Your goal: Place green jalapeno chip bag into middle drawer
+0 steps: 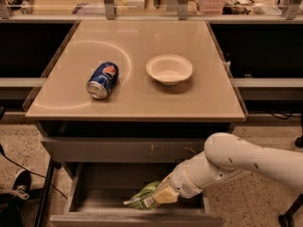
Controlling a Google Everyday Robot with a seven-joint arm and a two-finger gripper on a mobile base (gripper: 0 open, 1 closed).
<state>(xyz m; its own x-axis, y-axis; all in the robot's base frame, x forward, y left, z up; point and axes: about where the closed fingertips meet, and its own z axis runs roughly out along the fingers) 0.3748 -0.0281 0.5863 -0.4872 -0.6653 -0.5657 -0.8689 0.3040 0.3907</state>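
I observe a tan tabletop across the middle of the scene. The white robot arm enters from the right, below the table's near edge, and reaches left and down. Under the table, a flat grey drawer front with pale scratch marks sits closed. Below it, the middle drawer is pulled open toward me, its grey floor bare on the left. On the tabletop, a white bowl stands right of centre; a blue soda can lies on its side to its left, apart from it. The green jalapeno chip bag is inside the open drawer, right of centre. The gripper is clamped on the bag's right end.
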